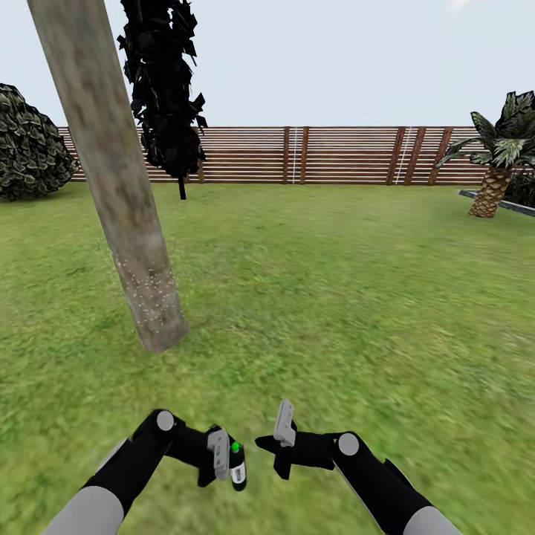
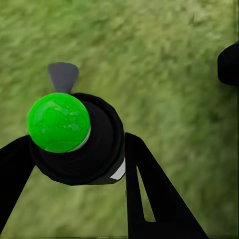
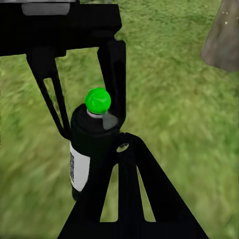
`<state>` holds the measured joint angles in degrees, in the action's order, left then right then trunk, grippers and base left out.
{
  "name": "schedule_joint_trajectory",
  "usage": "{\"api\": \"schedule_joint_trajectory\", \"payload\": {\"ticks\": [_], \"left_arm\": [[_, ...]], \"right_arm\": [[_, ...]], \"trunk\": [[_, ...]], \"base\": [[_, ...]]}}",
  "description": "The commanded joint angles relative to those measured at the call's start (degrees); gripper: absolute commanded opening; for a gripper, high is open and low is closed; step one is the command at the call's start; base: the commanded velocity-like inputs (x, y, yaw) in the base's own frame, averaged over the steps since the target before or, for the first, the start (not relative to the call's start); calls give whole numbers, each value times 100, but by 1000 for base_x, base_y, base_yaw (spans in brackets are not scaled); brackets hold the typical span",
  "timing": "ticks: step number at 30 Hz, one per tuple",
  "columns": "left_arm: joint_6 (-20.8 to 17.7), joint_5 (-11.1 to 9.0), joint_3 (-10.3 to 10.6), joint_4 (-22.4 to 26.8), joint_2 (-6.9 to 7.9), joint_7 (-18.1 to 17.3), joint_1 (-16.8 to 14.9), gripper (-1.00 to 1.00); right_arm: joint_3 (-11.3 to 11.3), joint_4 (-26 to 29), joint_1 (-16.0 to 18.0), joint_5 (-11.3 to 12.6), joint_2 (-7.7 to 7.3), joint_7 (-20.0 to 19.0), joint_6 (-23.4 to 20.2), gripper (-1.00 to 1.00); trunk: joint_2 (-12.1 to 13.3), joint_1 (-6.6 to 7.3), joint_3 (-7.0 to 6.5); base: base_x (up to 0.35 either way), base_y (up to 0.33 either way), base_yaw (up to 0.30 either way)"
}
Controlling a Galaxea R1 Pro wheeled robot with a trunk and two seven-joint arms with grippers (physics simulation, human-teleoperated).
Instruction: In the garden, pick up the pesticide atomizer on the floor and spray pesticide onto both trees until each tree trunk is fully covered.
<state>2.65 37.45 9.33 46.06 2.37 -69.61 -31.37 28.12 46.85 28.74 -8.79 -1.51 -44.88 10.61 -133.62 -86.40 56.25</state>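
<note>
**What I cannot make out from here**

The tree trunk runs off the top of my head view, so its crown is cut away. The palm at far right is clipped by the edge. My left gripper covers much of the atomizer; its label is too small to read. The near grass is smeared.

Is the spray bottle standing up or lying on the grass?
Standing up, off the grass: the left pincer holds the spray bottle upright, green cap on top, its fingers squeezing both sides.
</note>
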Motion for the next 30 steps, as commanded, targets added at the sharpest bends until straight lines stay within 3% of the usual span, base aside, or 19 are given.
{"api": "schedule_joint_trajectory", "payload": {"ticks": [1,12,30], "left_arm": [[-18,74,84,4,-15,5,-3,-100],[-51,174,183,16,-174,59,-28,-100],[-63,159,174,26,-271,78,-72,-100]], "right_arm": [[0,0,0,0,1,1,0,-100],[1,0,0,0,1,4,2,-100],[1,0,0,0,1,4,3,-100]], "trunk": [[0,0,0],[0,0,0],[0,0,0]], "base": [[0,0,0],[0,0,0],[0,0,0]]}}
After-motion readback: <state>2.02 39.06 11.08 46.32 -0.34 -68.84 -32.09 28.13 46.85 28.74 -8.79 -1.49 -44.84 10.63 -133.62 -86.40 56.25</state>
